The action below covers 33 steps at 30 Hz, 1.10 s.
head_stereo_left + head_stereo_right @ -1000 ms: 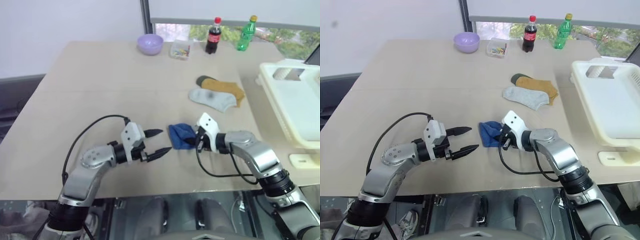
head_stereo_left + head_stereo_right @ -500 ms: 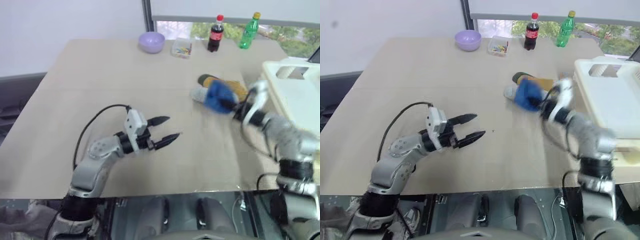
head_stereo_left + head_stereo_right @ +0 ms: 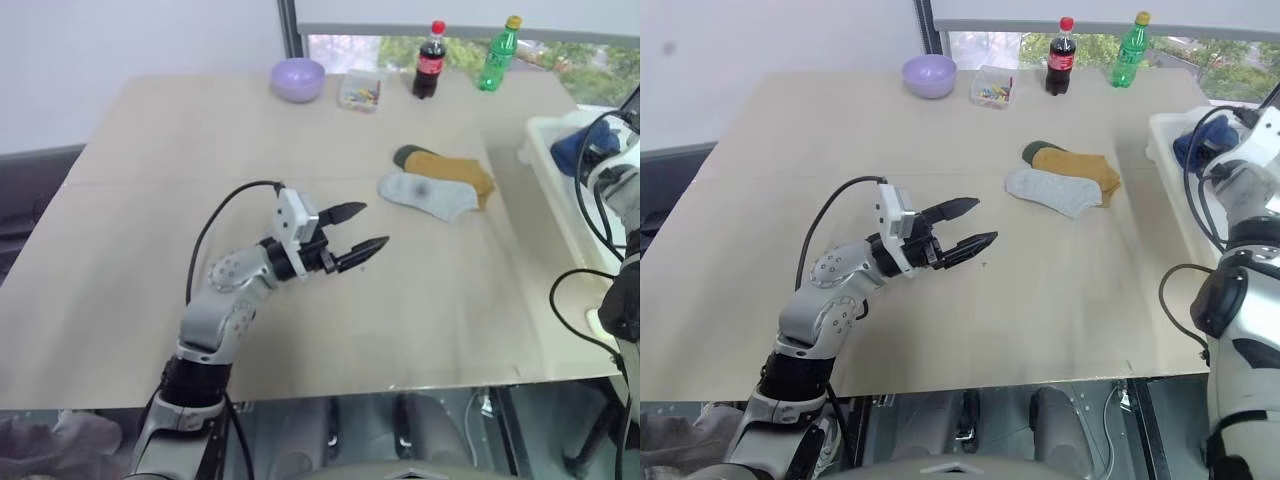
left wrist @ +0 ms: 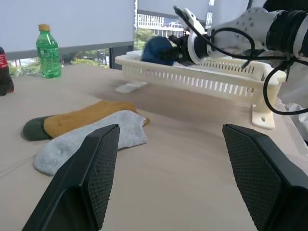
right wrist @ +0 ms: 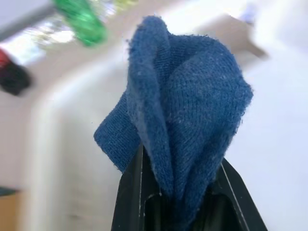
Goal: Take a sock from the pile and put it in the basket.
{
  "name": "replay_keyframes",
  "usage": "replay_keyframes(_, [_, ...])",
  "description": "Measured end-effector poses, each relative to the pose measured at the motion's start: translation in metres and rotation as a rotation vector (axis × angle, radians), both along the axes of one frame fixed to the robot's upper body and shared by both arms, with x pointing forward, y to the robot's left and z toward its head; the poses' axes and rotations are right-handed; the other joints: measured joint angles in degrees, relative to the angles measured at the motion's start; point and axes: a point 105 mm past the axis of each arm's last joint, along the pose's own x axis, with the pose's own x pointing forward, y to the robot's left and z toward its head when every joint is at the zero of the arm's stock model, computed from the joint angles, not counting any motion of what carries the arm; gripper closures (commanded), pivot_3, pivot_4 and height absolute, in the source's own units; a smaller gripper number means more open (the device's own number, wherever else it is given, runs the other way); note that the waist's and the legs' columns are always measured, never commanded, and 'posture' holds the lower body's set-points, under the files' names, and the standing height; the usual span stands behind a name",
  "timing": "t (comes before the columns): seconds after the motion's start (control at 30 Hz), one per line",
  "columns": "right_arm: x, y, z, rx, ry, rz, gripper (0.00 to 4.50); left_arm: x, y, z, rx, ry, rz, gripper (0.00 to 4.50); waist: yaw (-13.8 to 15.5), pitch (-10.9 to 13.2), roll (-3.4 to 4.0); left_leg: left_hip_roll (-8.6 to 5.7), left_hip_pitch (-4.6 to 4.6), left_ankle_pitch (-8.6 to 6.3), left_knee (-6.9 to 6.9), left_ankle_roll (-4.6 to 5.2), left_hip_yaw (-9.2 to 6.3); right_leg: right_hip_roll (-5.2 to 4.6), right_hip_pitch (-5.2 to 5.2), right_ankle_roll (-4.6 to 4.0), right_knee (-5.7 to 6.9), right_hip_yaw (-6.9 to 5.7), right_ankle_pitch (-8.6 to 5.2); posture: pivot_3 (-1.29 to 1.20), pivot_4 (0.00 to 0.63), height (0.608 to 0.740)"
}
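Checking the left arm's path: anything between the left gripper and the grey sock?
Bare tabletop only between left gripper and grey sock, per the left eye view.

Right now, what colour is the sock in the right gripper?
Plain royal blue sock; the right wrist view shows it best.

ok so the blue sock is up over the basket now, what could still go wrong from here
The right gripper pinches the blue sock by a fold, above the basket near its rim. Released too early, the sock might drape over the rim or drop onto the table.

The fabric sits bunched between the fingers, so it may cling when they open.

The right arm's cables hang close to the basket and could snag.
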Motion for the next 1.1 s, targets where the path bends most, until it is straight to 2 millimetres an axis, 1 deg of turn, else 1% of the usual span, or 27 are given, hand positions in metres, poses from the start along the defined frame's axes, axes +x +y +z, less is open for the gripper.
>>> replay_keyframes(0.03, [-0.002, -0.002, -0.004, 0.002, 0.013, -0.008, 3.31, 0.000, 0.000, 0.000, -0.001, -0.001, 0.000, 0.85, 0.0, 0.0, 0.00, 0.00, 0.00, 0.00, 0.00, 0.00, -0.01, 0.00, 0.00, 0.00, 0.00, 0.00, 0.00, 0.00, 0.150, 0.740])
replay_keyframes(0.13, [-0.005, -0.007, -0.008, 0.000, 0.028, -0.017, 1.94, -0.001, 0.000, -0.001, -0.004, 0.004, -0.002, 0.85, 0.0, 0.0, 0.00, 0.00, 0.00, 0.00, 0.02, 0.00, 0.00, 0.00, 0.00, 0.01, 0.00, 0.01, 0.00, 0.00, 0.150, 0.740])
replay_keyframes(0.17, [-0.005, -0.009, -0.007, -0.003, 0.028, -0.018, 1.37, -0.001, 0.000, -0.001, -0.005, 0.005, -0.003, 0.85, 0.0, 0.0, 0.01, 0.00, 0.00, 0.00, 0.02, 0.00, 0.00, 0.00, 0.00, 0.01, 0.00, 0.02, 0.00, 0.00, 0.150, 0.740])
replay_keyframes(0.2, [-0.006, -0.010, -0.007, -0.009, 0.029, -0.019, 1.08, -0.001, 0.000, -0.001, -0.006, 0.006, -0.004, 0.85, 0.0, 0.0, 0.01, 0.00, 0.00, 0.00, 0.02, 0.00, -0.01, 0.00, 0.00, 0.01, 0.01, 0.01, 0.00, 0.00, 0.150, 0.740])
replay_keyframes(0.27, [-0.008, -0.014, -0.005, -0.030, 0.038, -0.025, 0.15, -0.002, 0.000, -0.001, -0.010, 0.007, -0.010, 0.85, 0.0, 0.0, 0.01, 0.00, 0.00, 0.00, 0.02, 0.00, -0.02, 0.00, 0.01, 0.01, 0.01, 0.00, 0.00, 0.00, 0.150, 0.740])
replay_keyframes(0.3, [-0.009, -0.016, -0.005, -0.048, 0.040, -0.026, 0.06, -0.002, 0.000, -0.001, -0.010, 0.007, -0.016, 0.85, 0.1, 0.0, 0.00, 0.00, 0.00, 0.00, 0.03, 0.00, -0.02, 0.01, 0.01, 0.01, 0.01, 0.00, 0.00, 0.00, 0.150, 0.740])
replay_keyframes(0.4, [-0.016, -0.021, 0.001, -0.141, 0.006, 0.012, 0.06, -0.004, 0.000, -0.002, -0.007, 0.007, -0.032, 0.85, 0.2, 0.0, 0.01, 0.01, -0.04, 0.00, 0.05, 0.00, -0.06, 0.00, 0.01, 0.01, 0.02, -0.02, 0.00, 0.00, 0.150, 0.740])
replay_keyframes(0.47, [-0.024, -0.016, 0.016, -0.218, -0.073, 0.083, 0.06, -0.005, 0.002, -0.005, 0.007, 0.013, -0.040, 0.85, 0.3, 0.0, 0.05, 0.02, -0.04, 0.00, 0.08, 0.00, -0.06, 0.00, 0.00, 0.05, 0.05, -0.01, -0.01, 0.00, 0.150, 0.740])
replay_keyframes(0.53, [-0.032, 0.002, 0.036, -0.285, -0.176, 0.178, 0.06, -0.004, 0.007, -0.008, 0.021, 0.025, -0.031, 0.85, 0.2, 0.0, 0.09, 0.04, -0.01, -0.05, 0.07, 0.08, -0.08, 0.01, 0.00, 0.08, 0.09, -0.01, -0.03, 0.00, 0.150, 0.740])
replay_keyframes(0.57, [-0.040, 0.014, 0.047, -0.339, -0.224, 0.230, 0.06, -0.003, 0.009, -0.010, 0.027, 0.032, -0.026, 0.85, 0.1, 0.0, 0.11, 0.05, 0.00, -0.08, 0.07, 0.13, -0.10, 0.01, 0.00, 0.08, 0.11, -0.03, -0.03, 0.00, 0.150, 0.740])
replay_keyframes(0.6, [-0.049, 0.030, 0.057, -0.402, -0.271, 0.301, 0.06, -0.003, 0.015, -0.013, 0.036, 0.040, -0.008, 0.85, 0.1, 0.0, 0.11, 0.09, 0.03, -0.14, 0.08, 0.22, -0.12, 0.03, 0.01, 0.08, 0.12, -0.05, -0.03, 0.00, 0.150, 0.740])
replay_keyframes(0.63, [-0.056, 0.046, 0.064, -0.441, -0.304, 0.370, 0.06, -0.002, 0.022, -0.016, 0.046, 0.051, 0.017, 0.85, -0.1, 0.0, 0.11, 0.12, 0.08, -0.15, 0.10, 0.23, -0.09, 0.06, 0.01, 0.08, 0.17, -0.01, -0.03, 0.00, 0.150, 0.740])
replay_keyframes(0.7, [-0.068, 0.074, 0.067, -0.494, -0.335, 0.489, 0.06, 0.000, 0.034, -0.022, 0.055, 0.071, 0.065, 0.85, -0.1, 0.0, 0.11, 0.14, 0.15, -0.16, 0.14, 0.25, -0.11, 0.06, 0.04, 0.07, 0.26, -0.02, -0.04, 0.00, 0.150, 0.740])
replay_keyframes(0.73, [-0.077, 0.096, 0.065, -0.531, -0.346, 0.582, 0.06, 0.001, 0.044, -0.026, 0.057, 0.086, 0.108, 0.85, 0.0, 0.0, 0.11, 0.14, 0.17, -0.16, 0.15, 0.25, -0.11, 0.05, 0.03, 0.07, 0.30, -0.02, -0.04, 0.00, 0.150, 0.740])
replay_keyframes(0.77, [-0.084, 0.115, 0.058, -0.554, -0.344, 0.663, 0.06, 0.001, 0.055, -0.030, 0.066, 0.103, 0.150, 0.85, -0.1, 0.0, 0.11, 0.15, 0.20, -0.16, 0.16, 0.25, -0.12, 0.06, 0.05, 0.07, 0.30, -0.03, -0.04, 0.00, 0.150, 0.740])
replay_keyframes(0.8, [-0.090, 0.130, 0.052, -0.567, -0.340, 0.727, 0.06, 0.001, 0.064, -0.034, 0.074, 0.117, 0.188, 0.85, -0.1, 0.0, 0.11, 0.16, 0.22, -0.16, 0.16, 0.25, -0.12, 0.05, 0.07, 0.07, 0.30, -0.02, -0.04, 0.00, 0.150, 0.740])
replay_keyframes(0.83, [-0.099, 0.149, 0.040, -0.587, -0.324, 0.812, 0.06, -0.002, 0.078, -0.039, 0.086, 0.136, 0.240, 0.85, 0.0, 0.0, 0.10, 0.17, 0.22, -0.16, 0.17, 0.25, -0.12, 0.03, 0.07, 0.07, 0.30, -0.02, -0.04, 0.00, 0.150, 0.740])
replay_keyframes(0.87, [-0.106, 0.163, 0.028, -0.596, -0.300, 0.879, 0.06, -0.005, 0.090, -0.043, 0.100, 0.155, 0.283, 0.85, 0.0, 0.0, 0.09, 0.17, 0.23, -0.17, 0.18, 0.24, -0.13, 0.01, 0.09, 0.06, 0.30, -0.03, -0.04, 0.00, 0.150, 0.740])
replay_keyframes(0.9, [-0.112, 0.171, 0.017, -0.601, -0.278, 0.926, 0.06, -0.008, 0.099, -0.046, 0.112, 0.167, 0.315, 0.85, 0.1, 0.0, 0.09, 0.18, 0.22, -0.17, 0.20, 0.24, -0.12, -0.01, 0.09, 0.06, 0.30, -0.03, -0.05, 0.00, 0.150, 0.740])
replay_keyframes(0.93, [-0.120, 0.179, 0.001, -0.604, -0.239, 0.979, 0.06, -0.014, 0.111, -0.048, 0.129, 0.183, 0.353, 0.85, 0.2, 0.0, 0.07, 0.17, 0.19, -0.17, 0.22, 0.24, -0.14, -0.08, 0.09, 0.05, 0.27, -0.04, -0.05, 0.00, 0.150, 0.740])
replay_keyframes(0.97, [-0.125, 0.180, -0.015, -0.598, -0.193, 1.014, 0.06, -0.020, 0.121, -0.049, 0.136, 0.195, 0.388, 0.85, 0.5, 0.0, 0.06, 0.12, 0.17, -0.17, 0.25, 0.24, -0.17, -0.15, 0.12, 0.03, 0.26, -0.05, -0.06, 0.00, 0.150, 0.740])
replay_keyframes(1.03, [-0.135, 0.178, -0.038, -0.613, -0.118, 1.062, 0.06, -0.029, 0.135, -0.046, 0.138, 0.201, 0.440, 0.85, 1.2, 0.0, 0.06, 0.07, 0.13, -0.17, 0.29, 0.23, -0.15, -0.46, 0.12, -0.17, 0.19, -0.10, -0.18, 0.00, 0.150, 0.740])
replay_keyframes(1.1, [-0.144, 0.173, -0.051, -0.618, -0.074, 1.092, 0.06, -0.041, 0.150, -0.046, 0.148, 0.217, 0.491, 0.85, 1.4, 0.0, 0.05, 0.07, 0.15, -0.17, 0.29, 0.23, -0.14, -0.49, 0.14, -0.17, 0.15, -0.10, -0.18, 0.00, 0.150, 0.740])
